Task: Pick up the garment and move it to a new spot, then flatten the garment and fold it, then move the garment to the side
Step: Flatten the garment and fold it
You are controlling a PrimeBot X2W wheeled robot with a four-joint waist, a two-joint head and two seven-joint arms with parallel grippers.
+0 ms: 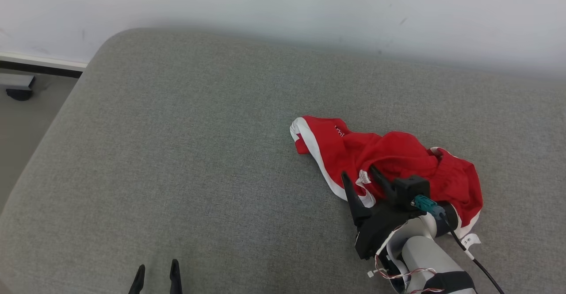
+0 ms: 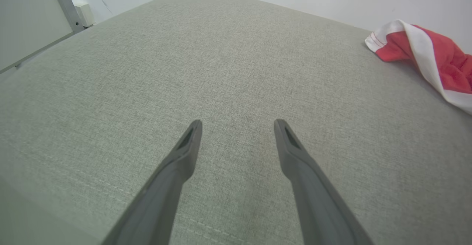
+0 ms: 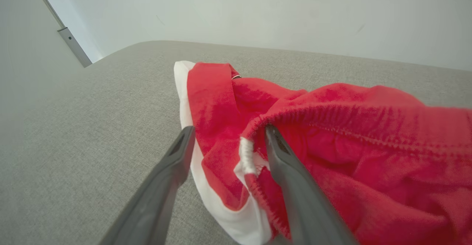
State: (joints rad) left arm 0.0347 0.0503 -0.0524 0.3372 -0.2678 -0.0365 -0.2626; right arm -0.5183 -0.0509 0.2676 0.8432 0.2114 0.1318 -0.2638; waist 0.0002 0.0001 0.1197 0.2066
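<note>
**Right fingers straddle the near hem of the red garment**

The garment [image 1: 398,161] is a crumpled red piece with white trim, lying in a heap on the right half of the grey cushion [image 1: 199,152], not yet lifted. In the head view its long axis runs from a white-banded corner at the far left down to a bunched mass at the near right. It is far from flat: a gathered, stitched hem arches over loose folds.

The right fingers [image 1: 351,194] are spread wide at the garment's near left edge. In the right wrist view, one of the right fingers [image 3: 291,171] sits over the red cloth just under that gathered hem. The other hangs over the white border where it meets bare cushion, so a fold of hem and trim lies between them. I cannot tell whether the tips touch the cloth. Nothing is clamped.

The left fingers [image 1: 175,276] are also spread and empty, low over bare cushion and well apart from the garment, which lies ahead and to their right [image 2: 435,60].

The right arm is plainly the nearer one. The pick-up probably turns on closing over that hem fold, and a shallow bite could catch only the thin trim.
</note>
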